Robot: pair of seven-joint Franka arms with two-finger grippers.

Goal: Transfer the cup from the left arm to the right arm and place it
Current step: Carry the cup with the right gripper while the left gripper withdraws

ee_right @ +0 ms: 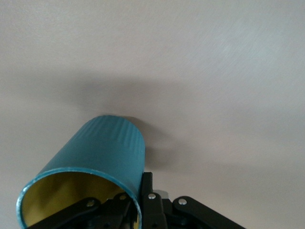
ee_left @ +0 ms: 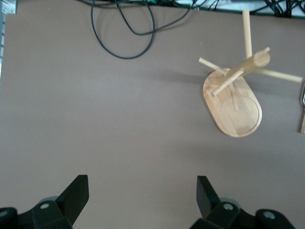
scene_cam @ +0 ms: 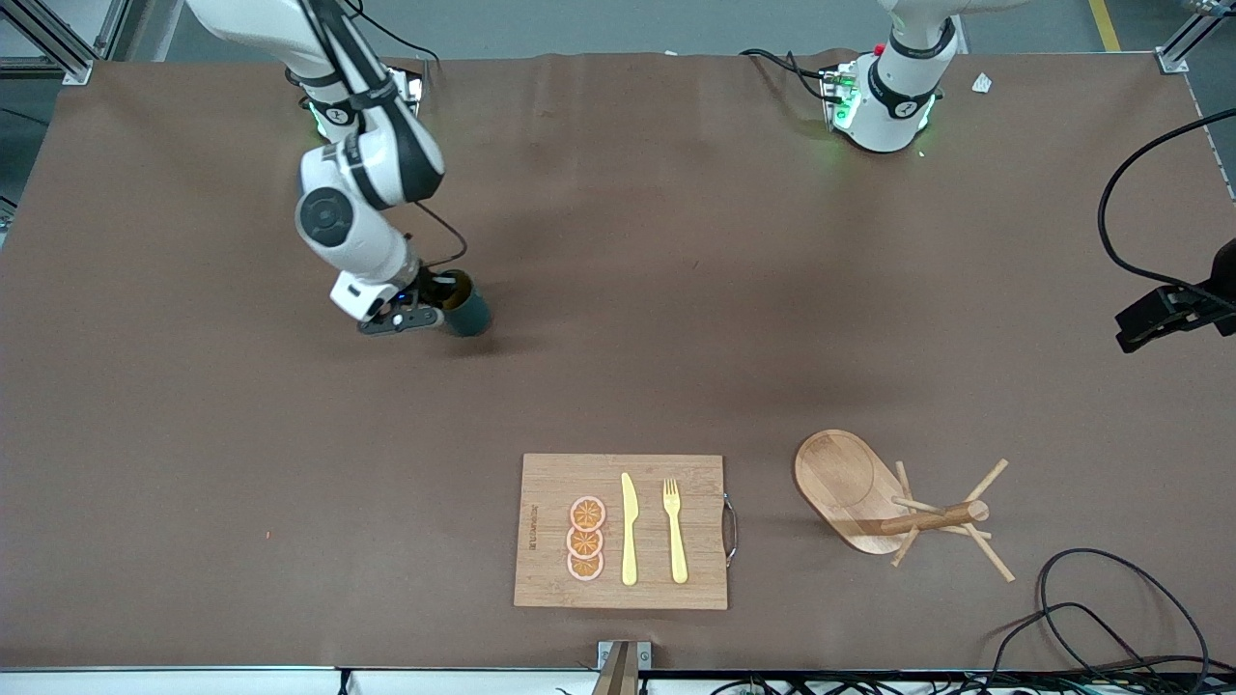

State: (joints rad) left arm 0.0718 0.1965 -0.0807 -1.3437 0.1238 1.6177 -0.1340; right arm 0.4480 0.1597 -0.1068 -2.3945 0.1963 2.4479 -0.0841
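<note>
Cup (scene_cam: 466, 307), ribbed teal cylinder with a yellow inside, is clamped at its rim by the right gripper (scene_cam: 430, 307) over bare brown table (scene_cam: 676, 290). Left gripper (ee_left: 143, 195), jaws spread, hangs off to the side of the wooden peg rack (ee_left: 236, 100).

**Arm and claw status**

Right arm: reaches from its base, elbow bent, wrist turned down low over the desk (scene_cam: 193, 405) toward its own end. Right claw (scene_cam: 436, 301) is clamped on the rim of the cup (scene_cam: 467, 311), one finger inside the mouth.

Left arm: only the base section and the claw show; waiting. Left claw (ee_left: 143, 198) points downward, fingers (ee_left: 76, 193) spread wide, holding nothing.
</note>
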